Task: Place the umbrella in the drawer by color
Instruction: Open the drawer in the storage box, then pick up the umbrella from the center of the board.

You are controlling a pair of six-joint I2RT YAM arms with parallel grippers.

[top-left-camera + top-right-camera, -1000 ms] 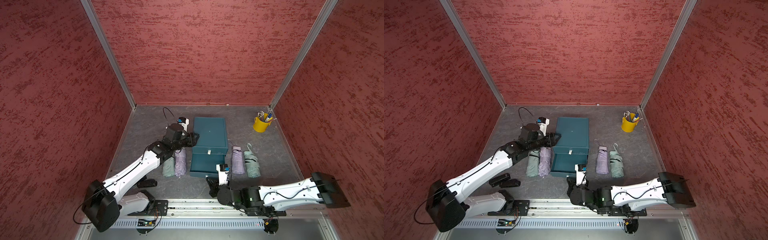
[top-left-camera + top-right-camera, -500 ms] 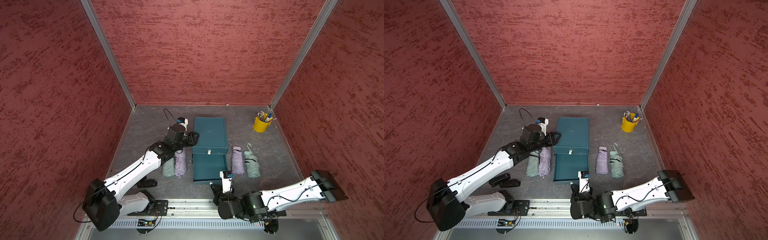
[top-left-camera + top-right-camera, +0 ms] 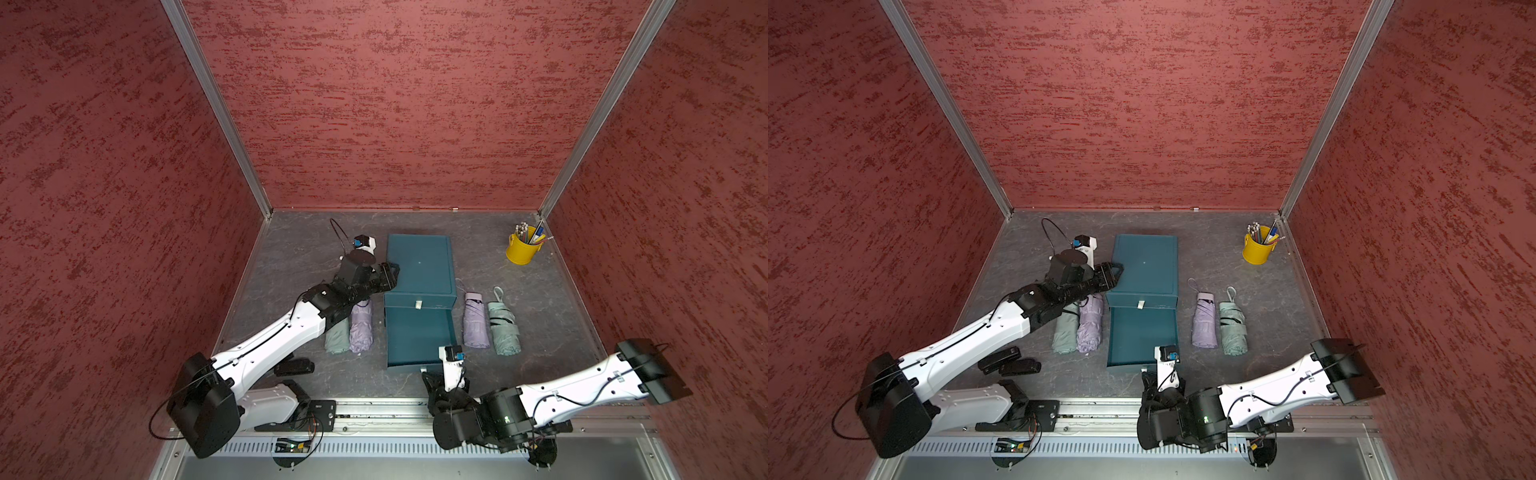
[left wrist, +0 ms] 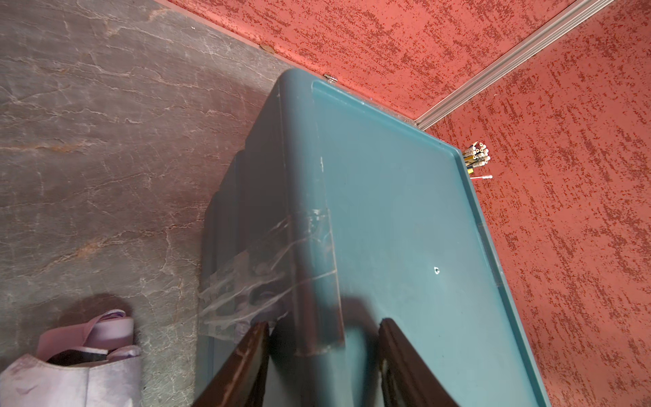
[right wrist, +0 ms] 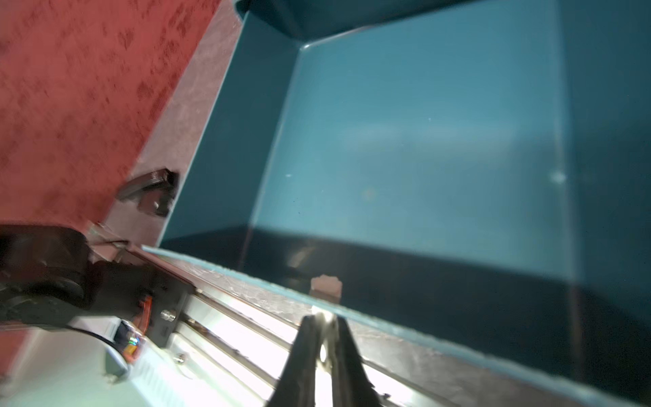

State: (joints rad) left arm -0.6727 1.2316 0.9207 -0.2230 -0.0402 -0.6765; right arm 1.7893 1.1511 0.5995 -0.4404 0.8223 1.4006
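A teal cabinet point(image 3: 419, 266) point(image 3: 1144, 266) stands mid-floor with its lower drawer point(image 3: 415, 336) point(image 3: 1142, 332) point(image 5: 405, 141) pulled out and bare inside. A green umbrella point(image 3: 337, 336) point(image 3: 1065, 332) and a purple umbrella point(image 3: 360, 328) point(image 3: 1090, 328) point(image 4: 70, 370) lie folded left of it. Right of it lie another purple umbrella point(image 3: 476, 324) point(image 3: 1204, 322) and green umbrella point(image 3: 503, 328) point(image 3: 1232, 328). My left gripper point(image 3: 390, 272) point(image 3: 1115, 274) point(image 4: 322, 326) straddles the cabinet's top left edge, shut on it. My right gripper point(image 3: 432, 376) point(image 3: 1152, 376) point(image 5: 322, 317) sits at the drawer's front, jaws slightly apart around its white pull tab.
A yellow cup of pens point(image 3: 523, 249) point(image 3: 1258, 249) stands in the back right corner. Two black blocks point(image 3: 293, 368) point(image 3: 1009, 361) lie on the floor under my left arm. A metal rail point(image 3: 374, 415) runs along the front edge, just behind my right gripper. Red walls enclose three sides.
The right gripper drew back toward the front rail with the pull tab, sliding the lower drawer out. Its jaws have now parted a little. The left arm stayed on the cabinet.
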